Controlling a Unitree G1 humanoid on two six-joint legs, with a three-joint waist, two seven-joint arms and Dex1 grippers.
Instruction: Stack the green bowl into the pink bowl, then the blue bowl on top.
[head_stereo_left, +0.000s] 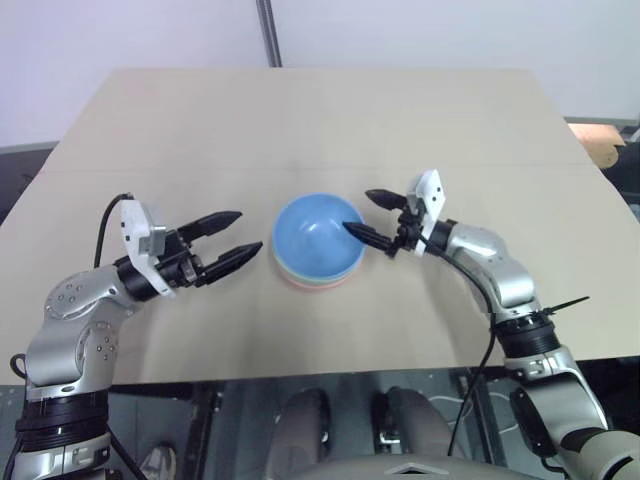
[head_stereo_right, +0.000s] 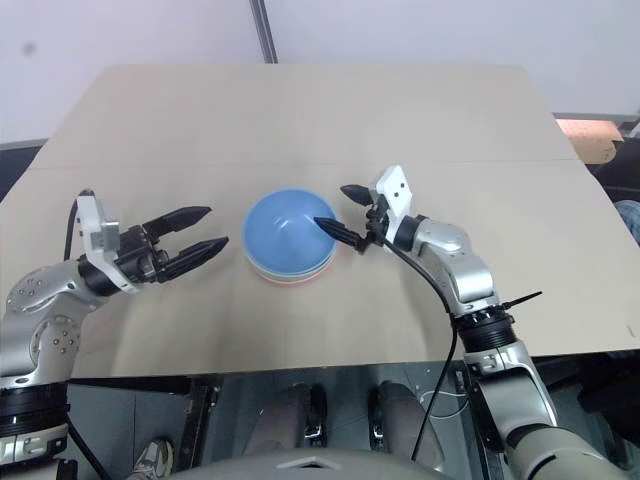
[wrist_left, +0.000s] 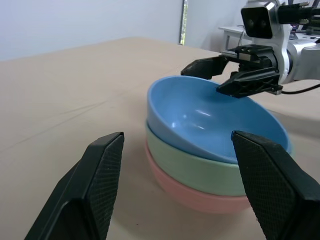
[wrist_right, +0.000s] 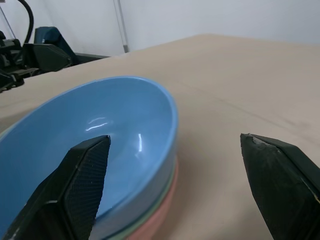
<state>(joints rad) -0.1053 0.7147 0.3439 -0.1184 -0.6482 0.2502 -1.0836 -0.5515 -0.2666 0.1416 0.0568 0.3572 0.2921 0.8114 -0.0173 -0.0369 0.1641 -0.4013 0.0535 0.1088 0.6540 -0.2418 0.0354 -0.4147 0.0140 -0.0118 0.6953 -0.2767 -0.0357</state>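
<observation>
While the blue bowl (head_stereo_left: 318, 232) tops the stack (tilted), both grippers' fingers (head_stereo_left: 352, 231) stand released.

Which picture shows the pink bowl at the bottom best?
The left wrist view: the pink bowl shows side-on under the others. In the eye views it is a thin rim; in the right wrist view, a sliver.

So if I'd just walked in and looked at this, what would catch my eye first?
Probably the stack of three bowls in the middle of the tan table: the blue bowl on top, tilted, the green bowl under it, the pink bowl at the bottom. The open right gripper straddles the blue bowl's rim, one finger over its inside, while the open left gripper waits apart on the other side.
</observation>
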